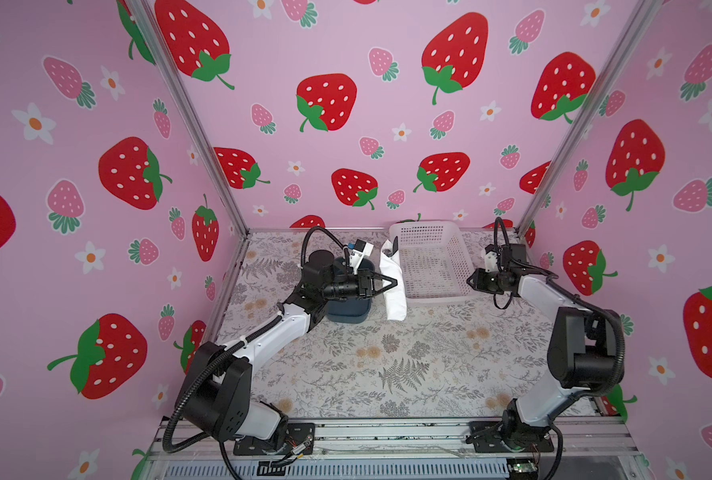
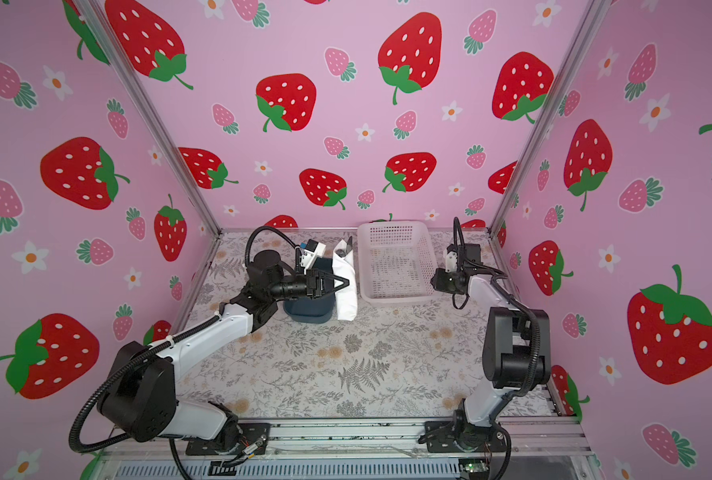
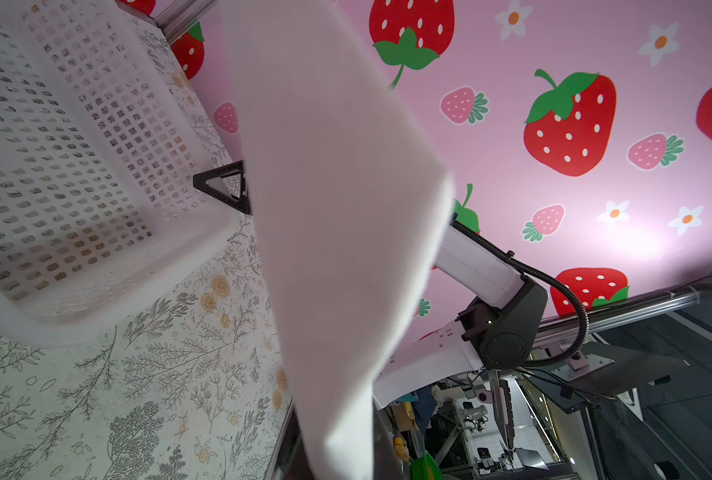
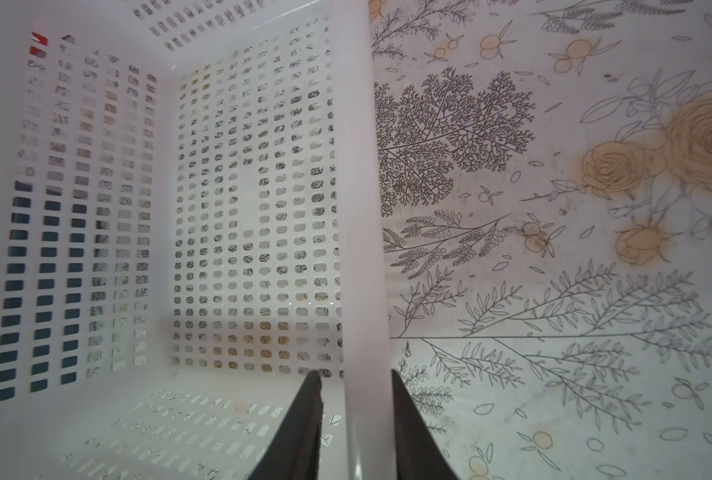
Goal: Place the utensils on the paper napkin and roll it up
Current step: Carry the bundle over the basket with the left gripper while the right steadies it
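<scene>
Open run on the table (image 1: 387, 365) in front of the basket (image 1: 441, 300), either arm passes. Basket's left side is blocked: napkin (image 1: 395, 299) hanging from the left gripper (image 1: 389, 284) just beside it, blue tub (image 1: 348, 312) beyond. On the basket's right wall the right gripper (image 4: 354, 374) sits astride.

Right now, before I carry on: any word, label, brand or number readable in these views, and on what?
None readable: the paper napkin, white basket, blue tub, floral table cover and strawberry-print walls carry no writing.
A small blue mark on the left wrist camera mount is too small to read.
</scene>
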Tool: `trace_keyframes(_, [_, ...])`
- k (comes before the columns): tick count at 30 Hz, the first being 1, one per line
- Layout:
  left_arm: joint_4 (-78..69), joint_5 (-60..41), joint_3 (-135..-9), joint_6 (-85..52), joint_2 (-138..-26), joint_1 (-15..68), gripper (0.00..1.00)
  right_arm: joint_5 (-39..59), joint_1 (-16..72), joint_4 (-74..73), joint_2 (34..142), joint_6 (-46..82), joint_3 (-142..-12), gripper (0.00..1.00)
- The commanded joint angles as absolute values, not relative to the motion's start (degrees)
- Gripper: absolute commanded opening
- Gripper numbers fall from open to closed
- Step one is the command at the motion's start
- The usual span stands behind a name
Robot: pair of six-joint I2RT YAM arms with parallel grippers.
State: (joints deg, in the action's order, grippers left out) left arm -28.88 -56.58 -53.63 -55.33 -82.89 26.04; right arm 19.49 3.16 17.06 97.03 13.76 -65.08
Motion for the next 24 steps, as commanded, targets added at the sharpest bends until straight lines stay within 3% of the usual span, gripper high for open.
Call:
trace_keyframes(1, [-31.1,-57.7,-55.8,-55.2,-82.0,26.4,0.15,18.6,3.9,17.3,98.5,12.6,-66.7,0.28])
trace_keyframes(10, [-29.8,-57.4,-55.1,-54.5,-81.1,26.4,0.15,15.8,7.3,20.3,96.1,13.2,-65.6,0.19])
trace_keyframes(24, [-25.1,-58.8,-62.0,-51.9,-92.1,29.8,0.14,10.2,17.4,19.2,75.6,28.8,-44.4,0.2])
